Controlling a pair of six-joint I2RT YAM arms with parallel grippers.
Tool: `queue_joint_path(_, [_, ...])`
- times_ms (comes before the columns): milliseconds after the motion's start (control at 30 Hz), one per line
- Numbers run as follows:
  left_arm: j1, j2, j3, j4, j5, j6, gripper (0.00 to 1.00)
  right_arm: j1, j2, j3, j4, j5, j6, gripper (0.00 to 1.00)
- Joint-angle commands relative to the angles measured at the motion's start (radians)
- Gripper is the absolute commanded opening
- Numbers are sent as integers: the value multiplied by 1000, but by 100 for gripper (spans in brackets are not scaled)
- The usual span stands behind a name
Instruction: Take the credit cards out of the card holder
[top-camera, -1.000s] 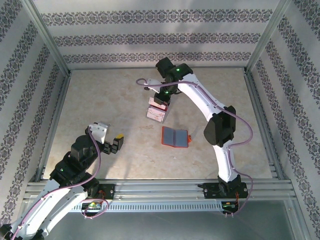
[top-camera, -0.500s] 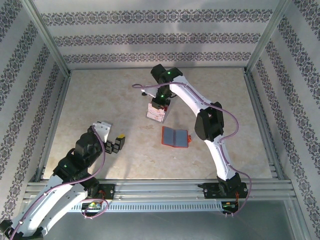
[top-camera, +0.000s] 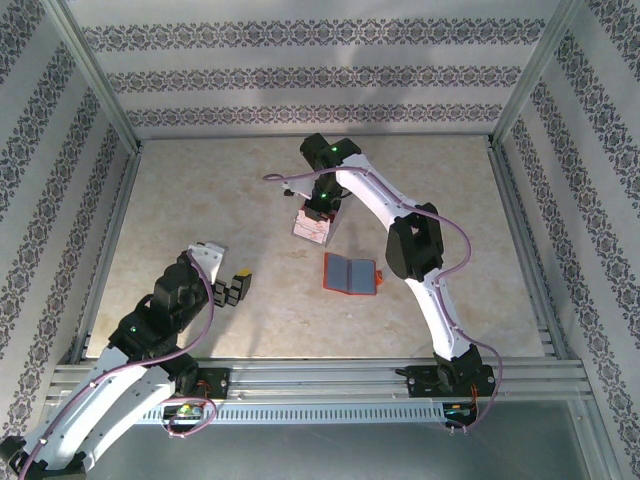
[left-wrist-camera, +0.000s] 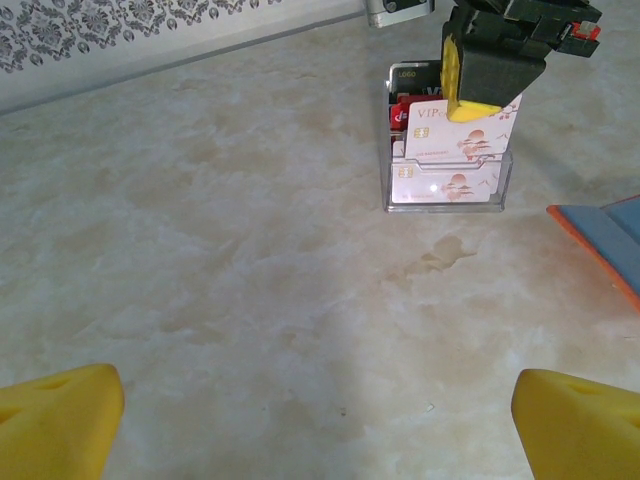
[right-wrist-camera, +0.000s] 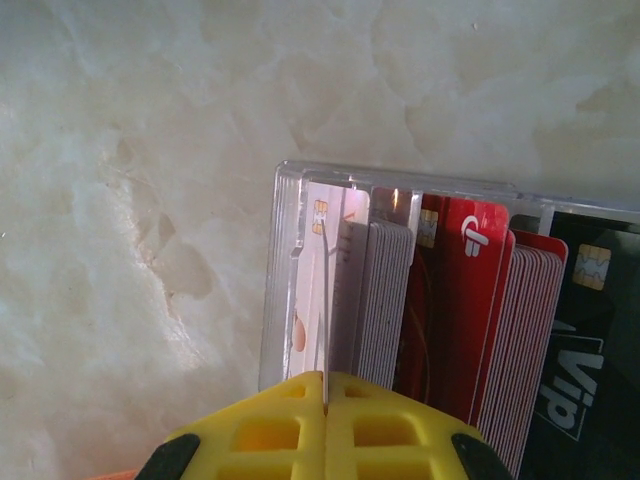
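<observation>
Right now the right fingers (right-wrist-camera: 325, 420) are pressed fully together on the top edge of a white card (left-wrist-camera: 465, 130) printed with "VIP". The card stands upright with its lower part in the front of a clear plastic box (top-camera: 311, 229). This box sits around the middle of the marbled tabletop (top-camera: 200, 200), somewhat toward the far edge, and is packed with more cards on edge: white, red and black. The card holder (top-camera: 351, 273) lies unfolded and flat with its grey-blue pockets up. It lies near the box on the side toward the near-right corner, not touching it. The left fingers (top-camera: 232, 284) hang above the near-left part of the tabletop, spread wide with nothing between them, pointing toward the box.
</observation>
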Motion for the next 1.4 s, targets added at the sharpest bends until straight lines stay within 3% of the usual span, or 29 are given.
queue_joint_path(0, [-8,-1,25,-7,0,12,100,-3,21,29,10,15,-2,0])
queue_joint_path(1000, [-8,-1,15,3,13,0,100,-6,31,-24,62,8,12,0])
queue_joint_path(1367, [-8,2,17,5,15,-4,100,-8,20,-39,65,-1,15,10])
